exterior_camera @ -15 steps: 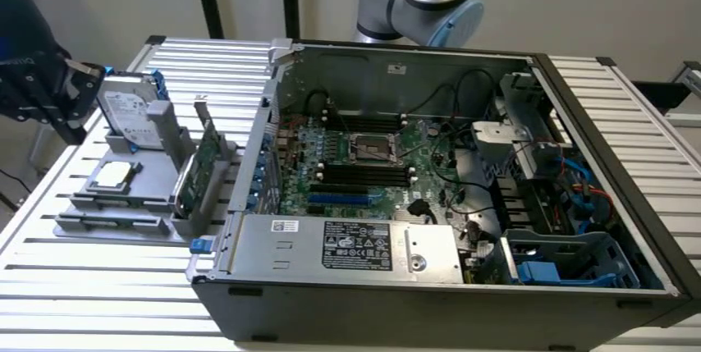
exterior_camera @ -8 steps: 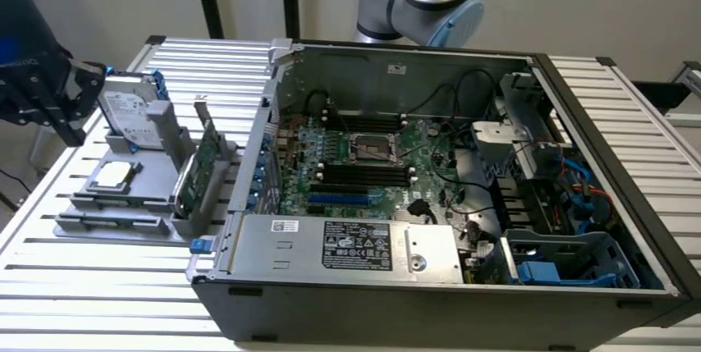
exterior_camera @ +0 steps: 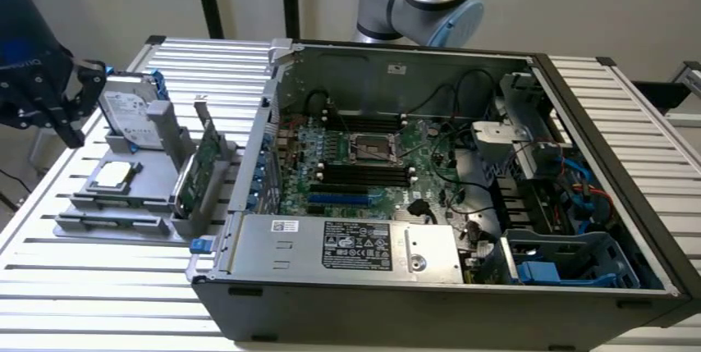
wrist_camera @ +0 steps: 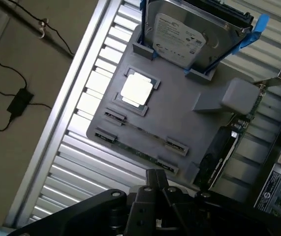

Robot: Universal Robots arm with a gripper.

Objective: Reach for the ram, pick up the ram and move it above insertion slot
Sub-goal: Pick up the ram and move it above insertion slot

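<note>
The ram (wrist_camera: 136, 152) is a thin green stick standing on its long edge in the low holders along one edge of the grey fixture plate (wrist_camera: 179, 123). In the exterior view that plate (exterior_camera: 148, 176) sits on the slatted table to the left of the open computer case (exterior_camera: 438, 204). My gripper (exterior_camera: 55, 110) hangs dark at the exterior view's far left, above and beside the plate, apart from the ram. In the wrist view the gripper (wrist_camera: 155, 191) shows as a black body just short of the ram's holders. The black memory slots (exterior_camera: 367, 173) lie on the motherboard inside the case.
On the plate stand an upright hard drive (wrist_camera: 192, 29) in blue rails, a square processor (wrist_camera: 137, 91) and a green expansion card (exterior_camera: 195, 176) with a metal bracket. A power supply (exterior_camera: 350, 244) fills the case's front. A cable and adapter (wrist_camera: 18, 102) lie on the floor.
</note>
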